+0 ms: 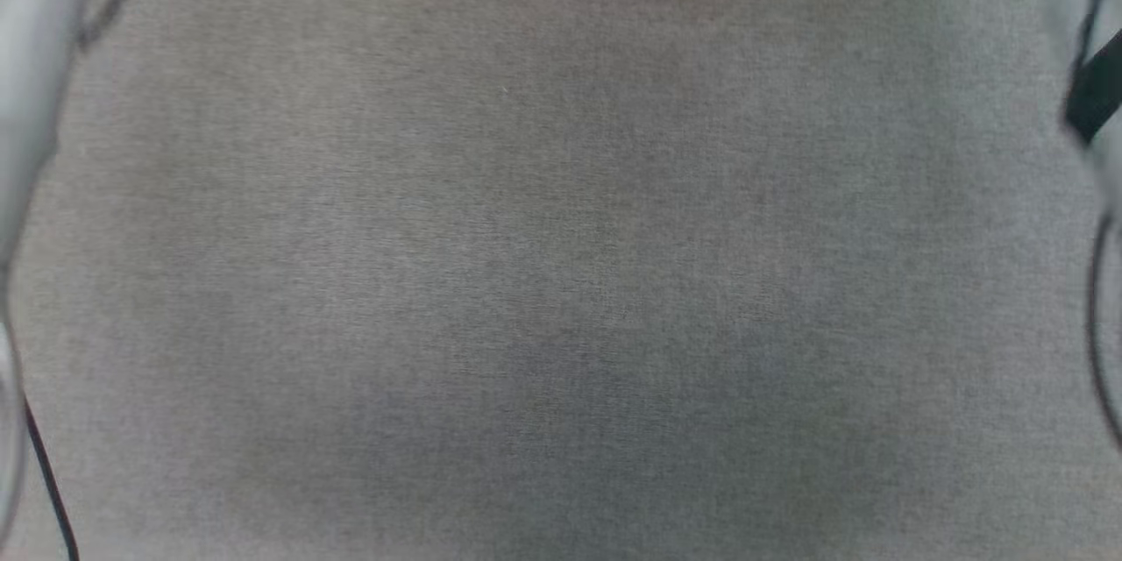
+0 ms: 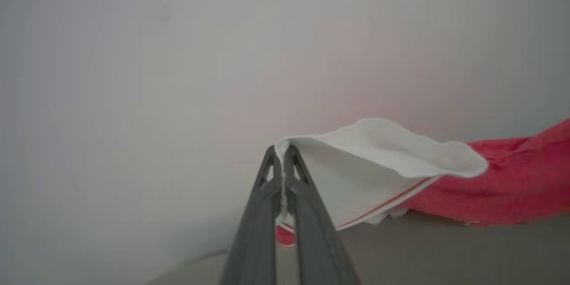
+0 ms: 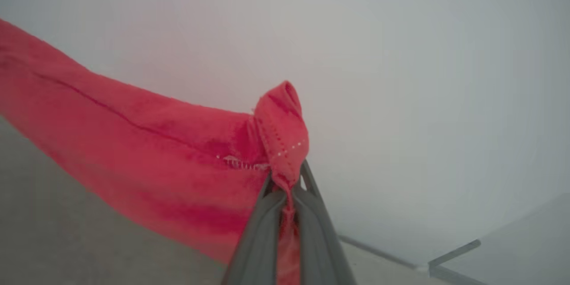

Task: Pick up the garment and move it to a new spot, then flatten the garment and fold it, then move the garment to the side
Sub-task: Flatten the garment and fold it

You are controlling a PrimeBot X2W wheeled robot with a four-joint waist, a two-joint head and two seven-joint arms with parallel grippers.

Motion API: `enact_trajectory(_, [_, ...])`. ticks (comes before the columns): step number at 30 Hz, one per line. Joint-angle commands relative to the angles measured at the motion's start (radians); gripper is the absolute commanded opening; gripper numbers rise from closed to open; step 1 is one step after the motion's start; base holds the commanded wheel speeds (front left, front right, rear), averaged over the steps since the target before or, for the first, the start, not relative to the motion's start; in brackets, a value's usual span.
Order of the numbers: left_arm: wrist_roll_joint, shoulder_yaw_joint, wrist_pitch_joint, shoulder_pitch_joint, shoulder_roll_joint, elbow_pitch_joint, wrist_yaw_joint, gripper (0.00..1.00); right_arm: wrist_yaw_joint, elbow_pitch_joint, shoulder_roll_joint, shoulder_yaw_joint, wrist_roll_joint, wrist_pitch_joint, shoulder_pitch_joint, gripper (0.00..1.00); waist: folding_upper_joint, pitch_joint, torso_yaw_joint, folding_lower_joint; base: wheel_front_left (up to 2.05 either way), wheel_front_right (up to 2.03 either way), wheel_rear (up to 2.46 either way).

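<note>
- Left pincer clamped on white sleeve, right pincer clamped on red hem; shirt hangs stretched between them over grey surface.
- Imo keep it taut, lower both evenly.

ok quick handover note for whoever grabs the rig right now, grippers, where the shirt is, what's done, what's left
Left gripper: shut on the white sleeve of the garment.
Right gripper: shut on a bunched red edge of the garment.
Garment: held up, spanning between the two grippers, with the grey surface below.
Done: pick-up.
Left: set it down at the new spot, flatten, fold, move aside.
</note>
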State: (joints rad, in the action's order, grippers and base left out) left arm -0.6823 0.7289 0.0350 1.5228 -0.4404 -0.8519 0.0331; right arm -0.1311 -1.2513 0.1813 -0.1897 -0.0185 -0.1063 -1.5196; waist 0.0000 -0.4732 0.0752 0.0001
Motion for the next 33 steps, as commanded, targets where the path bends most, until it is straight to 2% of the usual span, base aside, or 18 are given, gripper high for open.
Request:
enact_trajectory(1, [-0.002,0.011,-0.034,-0.037,-0.015,0.006,-0.018,0.0,0.001,-0.009,-0.012,-0.003,0.042,0.014,0.032,0.0,0.0,0.015,0.011,-0.0001,0.0,0.0,0.0])
enact_trajectory(6, [-0.084,0.051,-0.256,-0.198,-0.025,0.038,-0.068,0.0,0.001,-0.022,-0.019,-0.117,0.153,0.107,0.155,0.0,0.0,0.055,0.025,-0.0001,0.0,0.0,0.0])
enact_trajectory(10, [-0.134,0.077,-0.406,-0.341,-0.06,0.117,-0.059,0.0,0.001,0.05,-0.008,-0.233,0.286,0.177,0.274,0.0,0.0,0.086,0.025,-0.0001,0.0,0.0,0.0])
enact_trajectory(11, [-0.176,0.082,-0.476,-0.421,-0.079,0.183,-0.037,0.0,0.001,0.127,0.022,-0.306,0.36,0.214,0.341,0.0,0.0,0.1,0.025,-0.0001,0.0,0.0,0.0])
enact_trajectory(13, [-0.199,0.088,-0.525,-0.498,-0.108,0.269,-0.007,0.0,0.001,0.226,0.08,-0.384,0.43,0.24,0.403,0.0,0.0,0.113,0.025,-0.0001,0.0,0.0,0.0])
enact_trajectory(18, [-0.261,0.095,-0.605,-0.717,-0.195,0.518,0.106,0.0,0.001,0.472,0.246,-0.505,0.617,0.312,0.562,0.0,0.0,0.146,0.023,-0.0001,0.0,0.0,0.0])
enact_trajectory(21, [-0.292,0.092,-0.621,-0.839,-0.252,0.664,0.181,0.0,0.001,0.586,0.336,-0.519,0.703,0.336,0.644,0.0,0.0,0.164,0.022,-0.0001,0.0,0.0,0.0])
enact_trajectory(26, [-0.315,0.096,-0.625,-1.007,-0.325,0.869,0.298,0.0,0.001,0.717,0.425,-0.502,0.777,0.357,0.789,0.0,0.0,0.193,0.025,-0.0001,0.0,0.0,0.0])
enact_trajectory(33, [-0.356,0.117,-0.638,-1.179,-0.386,1.05,0.406,0.0,0.001,0.914,0.532,-0.505,0.822,0.417,0.985,0.0,0.0,0.218,0.027,-0.0001,0.0,0.0,0.0])
